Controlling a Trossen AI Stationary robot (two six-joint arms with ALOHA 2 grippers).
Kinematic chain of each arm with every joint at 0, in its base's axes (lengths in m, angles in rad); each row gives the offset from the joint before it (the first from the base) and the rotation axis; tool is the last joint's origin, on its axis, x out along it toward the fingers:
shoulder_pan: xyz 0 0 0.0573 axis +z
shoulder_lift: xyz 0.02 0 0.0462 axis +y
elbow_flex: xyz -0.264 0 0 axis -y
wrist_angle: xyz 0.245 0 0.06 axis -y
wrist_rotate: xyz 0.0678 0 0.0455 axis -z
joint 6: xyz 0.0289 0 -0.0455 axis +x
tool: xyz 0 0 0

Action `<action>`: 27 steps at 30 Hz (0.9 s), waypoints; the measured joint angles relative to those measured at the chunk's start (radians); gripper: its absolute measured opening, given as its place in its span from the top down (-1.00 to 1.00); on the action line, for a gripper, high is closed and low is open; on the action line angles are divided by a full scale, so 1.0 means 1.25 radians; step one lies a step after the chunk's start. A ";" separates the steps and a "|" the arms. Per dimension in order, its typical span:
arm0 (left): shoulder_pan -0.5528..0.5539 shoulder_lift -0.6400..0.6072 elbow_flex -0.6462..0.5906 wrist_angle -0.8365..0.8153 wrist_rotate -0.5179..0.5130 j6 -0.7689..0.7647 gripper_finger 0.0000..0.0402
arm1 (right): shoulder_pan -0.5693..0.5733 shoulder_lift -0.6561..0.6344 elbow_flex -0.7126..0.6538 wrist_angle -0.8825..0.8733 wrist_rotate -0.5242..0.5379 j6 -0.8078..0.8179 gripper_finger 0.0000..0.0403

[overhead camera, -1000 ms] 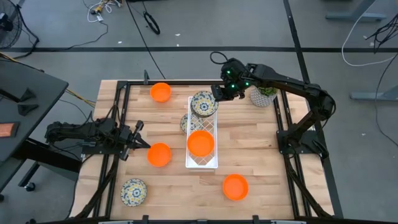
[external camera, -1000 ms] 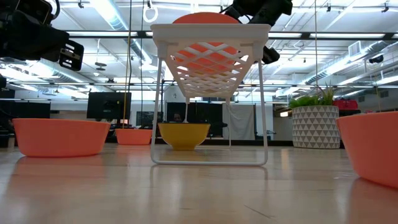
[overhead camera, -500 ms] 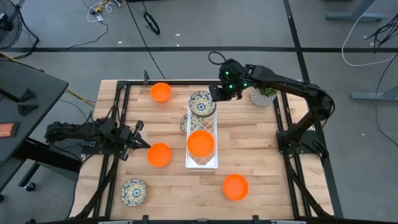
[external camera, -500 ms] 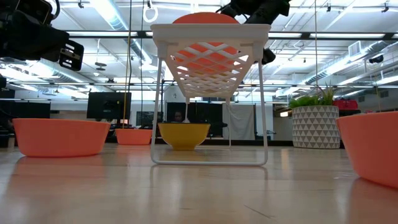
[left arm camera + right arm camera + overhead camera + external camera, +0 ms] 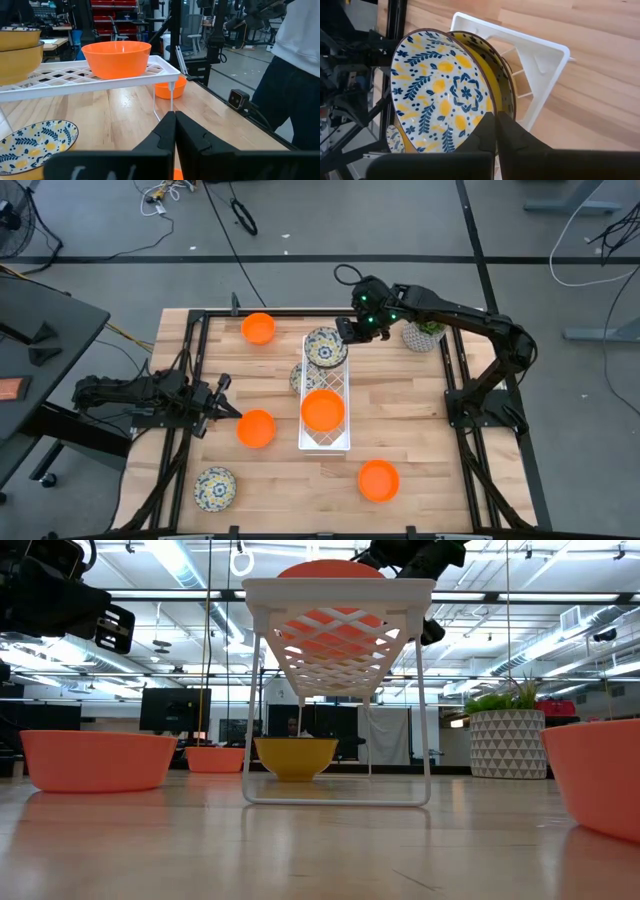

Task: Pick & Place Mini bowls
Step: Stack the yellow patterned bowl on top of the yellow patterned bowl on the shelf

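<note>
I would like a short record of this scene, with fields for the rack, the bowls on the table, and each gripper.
rack: white wire rack at table centre, holding one orange bowl and stacked floral bowls at its far end
floral bowl under rack: one, partly hidden
orange bowls on table: three
floral bowl on table: one at the near left
right gripper: shut on the rim of the top floral bowl
left gripper: shut, empty, beside an orange bowl
plant: potted plant at the far right
</note>
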 joint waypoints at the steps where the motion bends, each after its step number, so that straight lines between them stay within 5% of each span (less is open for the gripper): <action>1: 0.000 0.000 0.000 0.000 0.000 0.000 0.93 | 0.000 0.000 0.000 -0.001 0.002 -0.001 1.00; 27: 0.000 0.000 0.000 0.000 0.000 0.000 0.93 | 0.000 0.000 0.000 -0.007 0.006 -0.006 0.47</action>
